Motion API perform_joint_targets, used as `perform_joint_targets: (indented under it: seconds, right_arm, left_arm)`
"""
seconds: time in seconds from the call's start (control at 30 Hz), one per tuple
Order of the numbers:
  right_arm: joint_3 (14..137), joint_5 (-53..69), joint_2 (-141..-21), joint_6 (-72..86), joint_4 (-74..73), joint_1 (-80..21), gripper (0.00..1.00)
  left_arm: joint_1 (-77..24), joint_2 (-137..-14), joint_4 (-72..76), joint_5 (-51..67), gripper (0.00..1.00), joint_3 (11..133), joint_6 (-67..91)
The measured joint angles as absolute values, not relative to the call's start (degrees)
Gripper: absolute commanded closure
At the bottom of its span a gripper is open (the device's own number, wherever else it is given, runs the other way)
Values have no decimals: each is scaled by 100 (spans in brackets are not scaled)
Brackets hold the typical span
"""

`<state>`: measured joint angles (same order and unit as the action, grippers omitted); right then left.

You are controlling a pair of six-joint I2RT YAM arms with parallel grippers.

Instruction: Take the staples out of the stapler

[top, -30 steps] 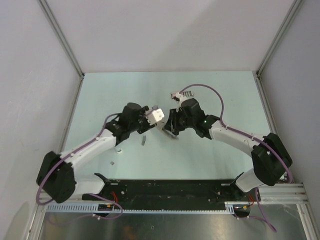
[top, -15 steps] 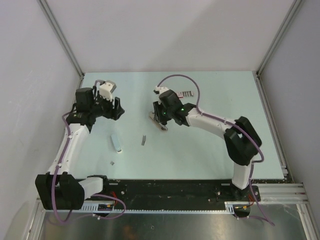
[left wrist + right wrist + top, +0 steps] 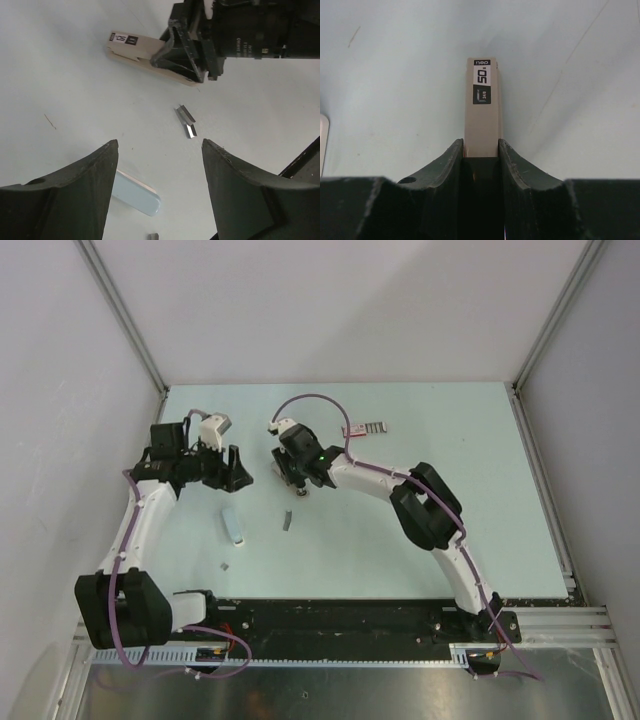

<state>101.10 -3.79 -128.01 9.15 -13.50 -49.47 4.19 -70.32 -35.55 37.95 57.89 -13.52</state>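
Note:
The beige stapler [image 3: 482,115], with a black "50" label, lies on the table and also shows in the left wrist view [image 3: 140,50]. My right gripper [image 3: 481,146] is shut on its near end; in the top view this gripper [image 3: 297,480] is left of the table's middle. My left gripper [image 3: 159,145] is open and empty, hovering above the table at the left [image 3: 236,468]. A short strip of staples [image 3: 186,121] lies loose between the two grippers and shows in the top view [image 3: 287,521].
A light blue plastic piece [image 3: 233,525] lies near the left gripper, also in the left wrist view [image 3: 135,192]. A small metal bit [image 3: 225,565] lies nearer the bases. Another staple strip [image 3: 365,429] lies at the back. Walls enclose the table.
My right gripper has carried the stapler leftward across the table. My left arm has swung from the middle out to the left and let go, its gripper now open.

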Motion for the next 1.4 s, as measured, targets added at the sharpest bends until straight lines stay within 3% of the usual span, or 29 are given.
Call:
perform_joint_targets:
  seconds: [0.2, 0.37, 0.63, 0.8, 1.03, 1.4]
  right_arm:
    - [10558, -427, -13166, 947, -1269, -5015, 42]
    - [10696, -390, -13185, 1111, -1297, -5011, 25]
    - [10720, -346, -12890, 1304, -1570, -4414, 25]
    - [11227, -1013, -12870, 1313, -1599, -3540, 27]
    - [12623, -1824, -13858, 1142, -1262, -2711, 28]
    - [13096, -1920, -15189, 943, -1238, -2421, 31]
  left_arm:
    - [423, -7019, -3732, 3793, 27, 5804, -1404]
    - [425, -7017, -3852, 3791, 27, 5876, -1461]
    - [425, -7006, -3968, 3778, 27, 6042, -1549]
    - [425, -7006, -3981, 3771, 26, 6130, -1549]
    - [425, -7046, -4047, 3767, 26, 6281, -1542]
    - [425, -7411, -4101, 3774, 26, 6595, -1350]
